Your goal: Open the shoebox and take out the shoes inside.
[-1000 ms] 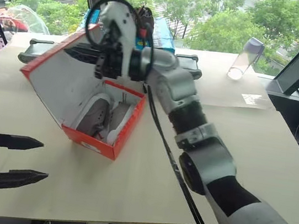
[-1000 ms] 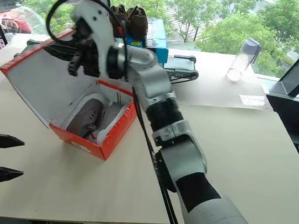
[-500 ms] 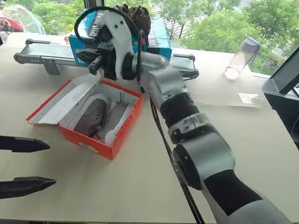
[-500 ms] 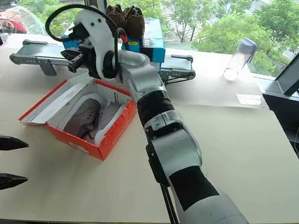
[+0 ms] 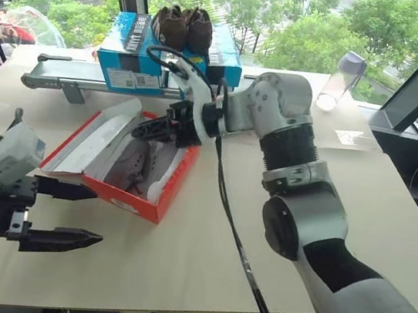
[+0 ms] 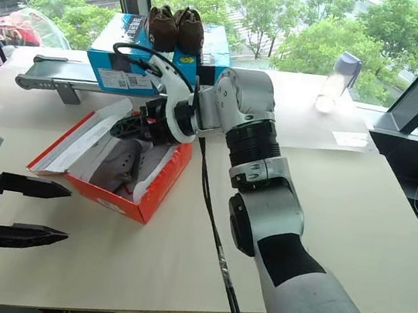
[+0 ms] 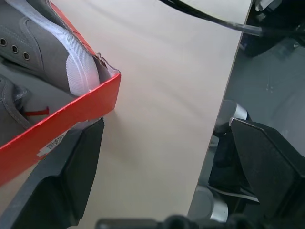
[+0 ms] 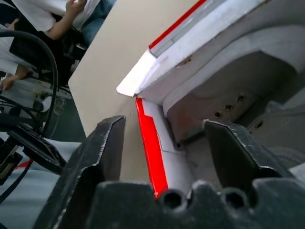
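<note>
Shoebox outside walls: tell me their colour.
Red on the shoebox, white inside; clearest in the left eye view.

Lid (image 5: 91, 136) dropped open; R hand (image 5: 151, 126) released.

A pale wooden counter (image 5: 358, 201) was set before large windows (image 5: 291, 12), through which green trees (image 6: 313, 23) were seen in daylight.

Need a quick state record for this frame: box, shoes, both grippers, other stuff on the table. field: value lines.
shoebox: red, on the table, lid folded back flat to the robot's left
shoes: grey pair, inside the shoebox
right gripper: open, over the box opening, holding nothing
left gripper: open, empty, beside the near left of the shoebox
blue boxes: behind the shoebox, dark brown shoes on top
bottle: clear, at the far edge by the window
</note>
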Motion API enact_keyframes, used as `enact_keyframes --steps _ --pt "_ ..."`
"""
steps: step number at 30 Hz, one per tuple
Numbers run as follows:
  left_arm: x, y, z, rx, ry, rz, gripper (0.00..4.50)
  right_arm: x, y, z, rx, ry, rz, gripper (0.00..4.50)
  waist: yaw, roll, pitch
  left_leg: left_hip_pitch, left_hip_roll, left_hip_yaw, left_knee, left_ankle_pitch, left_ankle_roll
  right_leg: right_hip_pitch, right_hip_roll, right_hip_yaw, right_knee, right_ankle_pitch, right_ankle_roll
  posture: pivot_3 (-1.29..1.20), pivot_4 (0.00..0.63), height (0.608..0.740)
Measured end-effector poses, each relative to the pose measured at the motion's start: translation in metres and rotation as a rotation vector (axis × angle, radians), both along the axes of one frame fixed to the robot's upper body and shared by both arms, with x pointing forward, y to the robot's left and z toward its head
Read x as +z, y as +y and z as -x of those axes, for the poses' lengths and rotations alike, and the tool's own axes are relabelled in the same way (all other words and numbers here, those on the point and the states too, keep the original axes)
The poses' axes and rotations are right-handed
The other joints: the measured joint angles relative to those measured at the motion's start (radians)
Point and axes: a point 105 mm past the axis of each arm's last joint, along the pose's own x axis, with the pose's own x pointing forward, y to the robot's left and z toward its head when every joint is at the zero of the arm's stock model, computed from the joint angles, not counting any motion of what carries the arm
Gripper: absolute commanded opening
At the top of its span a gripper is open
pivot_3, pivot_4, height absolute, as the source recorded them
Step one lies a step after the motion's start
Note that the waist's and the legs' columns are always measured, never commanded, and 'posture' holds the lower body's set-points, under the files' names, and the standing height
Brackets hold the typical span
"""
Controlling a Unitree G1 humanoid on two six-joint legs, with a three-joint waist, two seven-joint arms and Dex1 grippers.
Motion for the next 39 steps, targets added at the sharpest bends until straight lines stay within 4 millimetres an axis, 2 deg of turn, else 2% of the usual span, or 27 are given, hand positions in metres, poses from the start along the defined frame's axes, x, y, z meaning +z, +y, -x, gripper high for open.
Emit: enact_keyframes --steps 4,9,12,15,18,25,29,36,39 --pt "-0.001 -0.001 -0.002 -0.001 0.000 0.001 4.50 -0.019 -0.002 -0.021 -0.117 -0.021 0.046 4.47 0.000 0.000 0.000 0.000 0.000 0.000 0.001 0.000 0.000 0.000 0.000 0.000 0.000 0.000 0.000 0.00 0.150 0.740" --pt "-0.001 -0.001 -0.003 0.006 0.000 -0.003 4.50 -0.029 -0.016 -0.046 -0.234 -0.082 0.071 4.47 0.000 0.000 0.000 -0.001 0.000 0.000 0.000 0.000 0.000 0.000 0.000 0.000 -0.001 0.000 0.001 0.00 0.150 0.740" --pt "0.004 0.001 -0.004 0.027 -0.032 -0.007 4.50 -0.027 -0.031 -0.059 -0.289 -0.115 0.083 4.47 0.000 0.000 0.000 -0.001 0.000 0.000 0.000 0.000 0.000 0.000 0.000 0.000 -0.001 0.000 0.001 0.00 0.150 0.740" --pt "0.016 0.008 -0.008 0.072 -0.110 -0.010 4.50 -0.014 -0.041 -0.064 -0.299 -0.143 0.085 4.47 -0.001 0.000 0.000 -0.001 0.000 0.000 0.000 0.000 0.000 0.000 0.000 0.000 -0.001 0.000 0.001 0.00 0.150 0.740" --pt "0.030 0.020 -0.016 0.133 -0.215 -0.009 4.50 -0.003 -0.049 -0.064 -0.297 -0.151 0.077 4.47 -0.004 0.000 0.000 0.001 0.000 0.000 0.000 0.000 0.000 0.000 0.000 0.000 0.000 0.000 0.001 0.00 0.150 0.740" --pt "0.051 0.024 -0.029 0.172 -0.365 0.020 4.50 -0.015 -0.034 -0.047 -0.215 -0.066 0.115 4.47 -0.001 0.000 0.000 -0.001 0.000 0.000 0.000 0.000 0.000 0.000 0.000 0.000 0.000 0.000 0.001 0.00 0.150 0.740" --pt "0.051 0.027 -0.030 0.186 -0.364 0.027 4.50 -0.015 -0.032 -0.042 -0.189 -0.050 0.113 4.47 -0.001 0.000 0.000 -0.001 0.000 0.000 0.000 0.000 0.000 0.000 0.000 0.000 0.000 0.000 0.001 0.00 0.150 0.740" --pt "0.059 0.045 -0.034 0.263 -0.399 0.008 4.50 -0.037 -0.034 -0.038 -0.180 0.015 0.135 4.47 -0.002 0.000 0.000 0.000 0.000 0.000 0.000 0.000 0.000 0.000 0.000 0.000 0.000 0.000 0.001 0.00 0.150 0.740" --pt "0.060 0.047 -0.034 0.270 -0.404 0.008 4.50 -0.043 -0.031 -0.039 -0.176 0.013 0.137 4.47 -0.002 0.000 0.000 0.000 0.000 0.000 0.000 0.000 0.000 0.000 0.000 0.000 0.000 0.000 0.001 0.00 0.150 0.740"
